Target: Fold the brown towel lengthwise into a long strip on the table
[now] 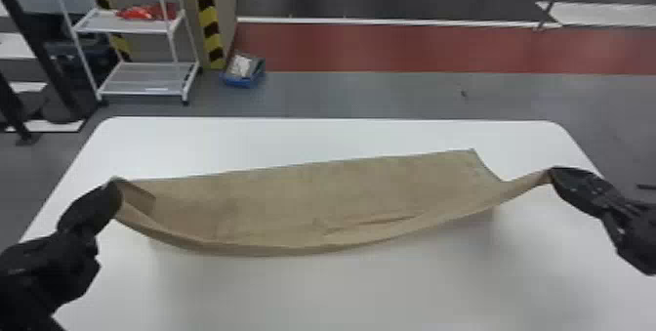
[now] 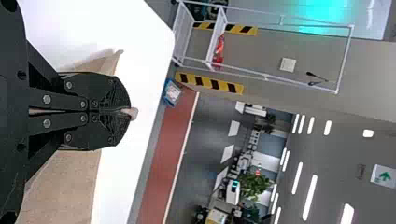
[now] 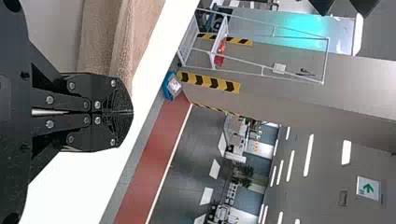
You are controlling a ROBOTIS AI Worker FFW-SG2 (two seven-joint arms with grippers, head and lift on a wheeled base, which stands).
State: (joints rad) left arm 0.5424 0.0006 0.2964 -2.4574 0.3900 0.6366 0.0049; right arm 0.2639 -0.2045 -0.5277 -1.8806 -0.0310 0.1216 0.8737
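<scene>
Brown cloth towel (image 1: 302,198), over the white round-cornered counter (image 1: 312,291), is pinched by the black left pincer (image 2: 129,112) and black right pincer (image 3: 131,112); its sagging near edge should be tautened, then carried evenly toward the counter's far edge.

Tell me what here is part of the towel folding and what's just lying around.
Part of the job:
- brown towel, an end at each gripper
- left gripper
- right gripper
- white table under the towel

Just lying about:
- white rack beyond the table
- red item on its upper shelf
- blue container on the floor
</scene>
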